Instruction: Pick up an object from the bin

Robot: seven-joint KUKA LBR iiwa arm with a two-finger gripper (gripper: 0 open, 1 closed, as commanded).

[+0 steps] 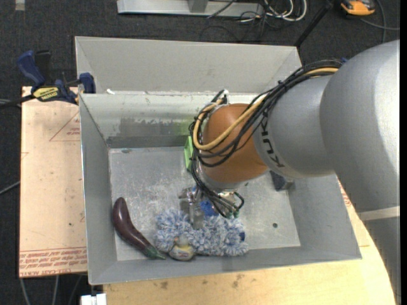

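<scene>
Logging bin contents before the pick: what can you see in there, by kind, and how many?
Purple eggplant: 1
Blue-white shaggy cloth: 1
Small yellowish piece: 1
Green thing, partly hidden: 1
Total: 4 visible; the arm may hide others.

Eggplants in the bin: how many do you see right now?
1. A purple toy eggplant lies in the bin's lower-left corner, beside the blue-and-white fluffy cloth. The orange wrist cover may hide others.
</scene>
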